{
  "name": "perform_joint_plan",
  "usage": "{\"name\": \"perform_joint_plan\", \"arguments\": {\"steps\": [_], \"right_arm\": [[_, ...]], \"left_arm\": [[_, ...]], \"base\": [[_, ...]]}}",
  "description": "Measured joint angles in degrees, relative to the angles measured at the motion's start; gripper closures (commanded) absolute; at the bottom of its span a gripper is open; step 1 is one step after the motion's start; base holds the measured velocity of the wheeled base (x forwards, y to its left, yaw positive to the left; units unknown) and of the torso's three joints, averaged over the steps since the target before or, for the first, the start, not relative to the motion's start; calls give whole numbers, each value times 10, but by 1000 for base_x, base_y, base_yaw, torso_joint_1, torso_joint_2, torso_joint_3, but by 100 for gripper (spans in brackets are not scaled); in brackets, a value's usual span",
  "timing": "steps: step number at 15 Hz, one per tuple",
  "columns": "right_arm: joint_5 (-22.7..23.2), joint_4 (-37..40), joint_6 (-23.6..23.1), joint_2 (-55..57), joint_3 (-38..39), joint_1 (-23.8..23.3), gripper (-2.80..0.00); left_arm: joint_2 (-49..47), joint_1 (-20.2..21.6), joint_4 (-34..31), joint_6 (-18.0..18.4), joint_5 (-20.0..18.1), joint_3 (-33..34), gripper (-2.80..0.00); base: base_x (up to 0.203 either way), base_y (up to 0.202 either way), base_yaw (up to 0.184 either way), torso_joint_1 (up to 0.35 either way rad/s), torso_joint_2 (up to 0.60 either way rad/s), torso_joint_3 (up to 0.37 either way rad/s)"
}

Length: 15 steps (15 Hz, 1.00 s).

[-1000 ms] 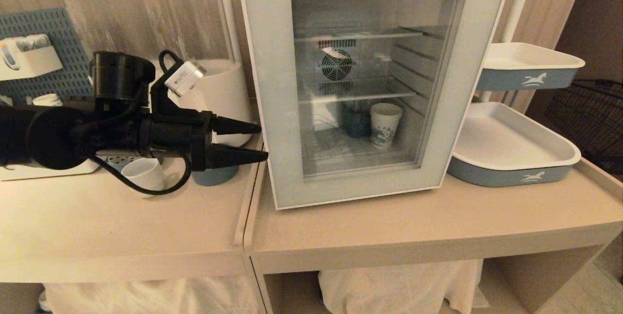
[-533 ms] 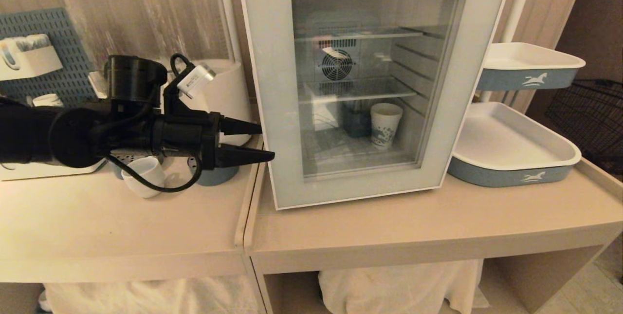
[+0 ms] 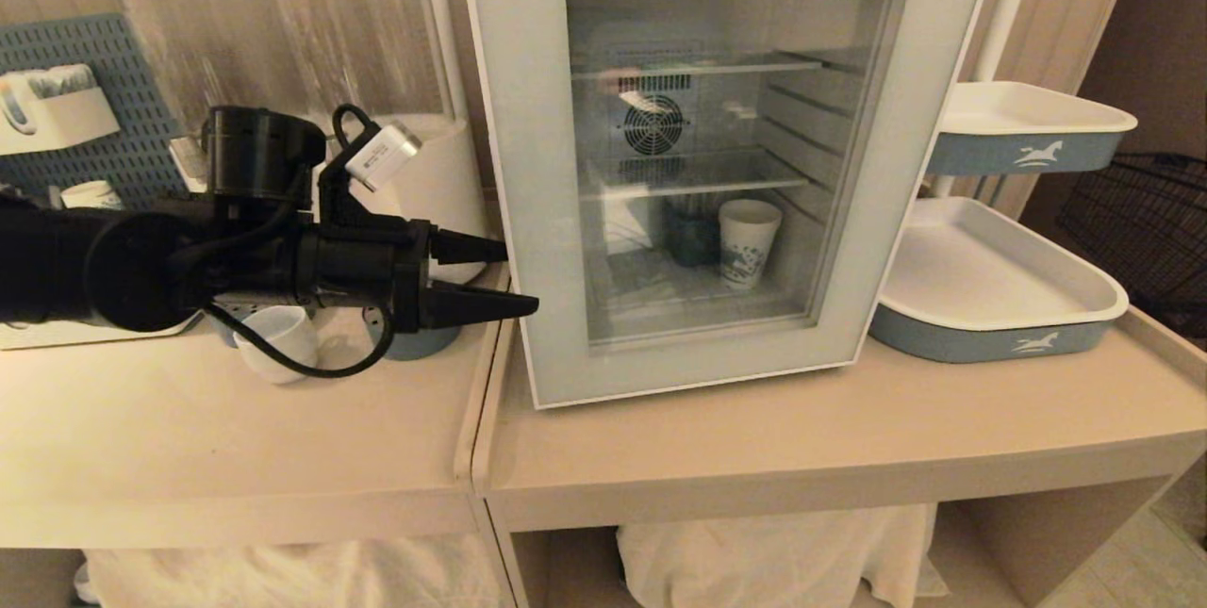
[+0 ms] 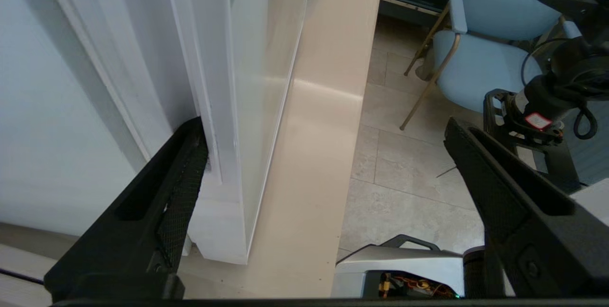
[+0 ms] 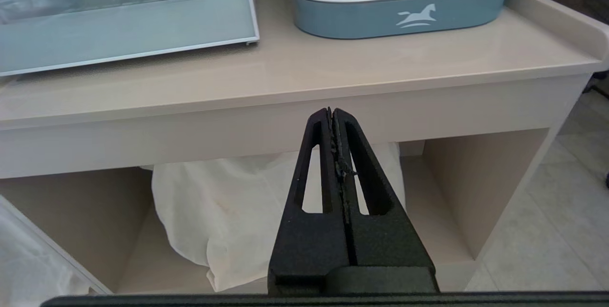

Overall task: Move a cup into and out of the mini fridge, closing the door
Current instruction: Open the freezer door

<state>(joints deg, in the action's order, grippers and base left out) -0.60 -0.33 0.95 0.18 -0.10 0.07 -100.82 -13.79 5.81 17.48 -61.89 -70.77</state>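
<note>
Jaws on my left gripper are spread wide and holding nothing, sitting at left centre of the head frame with the tips right at the left edge of the mini fridge. From the left wrist view one finger is pressed up against the fridge's side next to the door's edge, while the other one hangs out over open floor. The door is closed, and through its glass I can see a paper cup with blue print on the fridge floor, lower middle of the window, with a darker container just beside it. The cup, the little white ceramic one, is outside on the left counter, lower left of the frame, partly behind the arm's cable. My right gripper is clenched tight on nothing, parked low in front of the counter's edge, below a blue tray with a horse logo.
</note>
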Motion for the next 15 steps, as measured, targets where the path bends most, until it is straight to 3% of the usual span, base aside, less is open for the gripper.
{"name": "perform_joint_plan", "arguments": {"steps": [10, 12, 15], "right_arm": [[0, 0, 0, 0, 0, 0, 0], [0, 0, 1, 0, 0, 0, 0], [0, 0, 1, 0, 0, 0, 0]], "left_arm": [[71, -85, -3, 0, 4, 71, -280], [95, -127, -3, -11, 3, 89, -280], [144, -212, 7, -65, 20, 116, -280]], "base": [[0, 0, 0, 0, 0, 0], [0, 0, 0, 0, 0, 0], [0, 0, 0, 0, 0, 0]]}}
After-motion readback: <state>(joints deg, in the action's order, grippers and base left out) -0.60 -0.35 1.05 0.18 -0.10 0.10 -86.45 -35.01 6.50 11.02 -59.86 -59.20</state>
